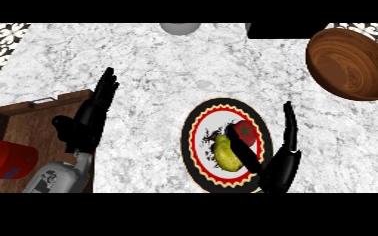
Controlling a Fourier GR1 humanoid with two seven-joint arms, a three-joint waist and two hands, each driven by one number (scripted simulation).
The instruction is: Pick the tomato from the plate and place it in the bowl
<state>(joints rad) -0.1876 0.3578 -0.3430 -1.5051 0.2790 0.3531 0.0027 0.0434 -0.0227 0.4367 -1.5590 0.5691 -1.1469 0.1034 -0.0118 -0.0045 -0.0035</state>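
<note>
Early in the task: tomato (pixel 246 131) on the plate (pixel 193 130) beside a pear (pixel 226 154), not yet grasped. Right hand (pixel 275 167) open, thumb and fingers spread either side of it. Lift and carry to the wooden bowl (pixel 345 62) remaining. Left hand (pixel 90 117) open, resting at left.

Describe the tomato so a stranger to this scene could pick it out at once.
Find the round plate with the red and yellow patterned rim on the marble counter, near the right hand. Two foods lie on it. The tomato is the round red one, right of the elongated yellow-green fruit.
</note>
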